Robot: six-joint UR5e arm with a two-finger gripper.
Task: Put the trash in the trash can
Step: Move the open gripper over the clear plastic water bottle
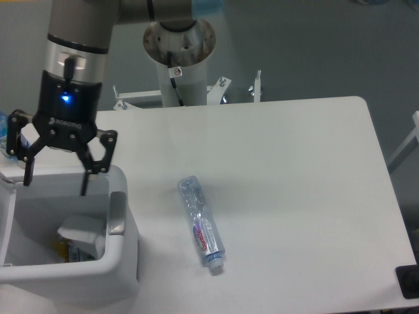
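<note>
I look down on a white worktop (294,163) with rounded corners, which fills most of my view. Behind it is a plain grey wall or floor (314,46), evenly lit, with no strong shadows. At the far edge I see some white metal brackets (255,85). On the right a pale frame piece (407,145) shows, and a dark object (408,281) sits at the lower right corner.

I count one flattened bottle (201,221) lying on the surface (294,170), one white wrapper (82,234) inside one trash can (124,261), and one hand (55,180).
</note>
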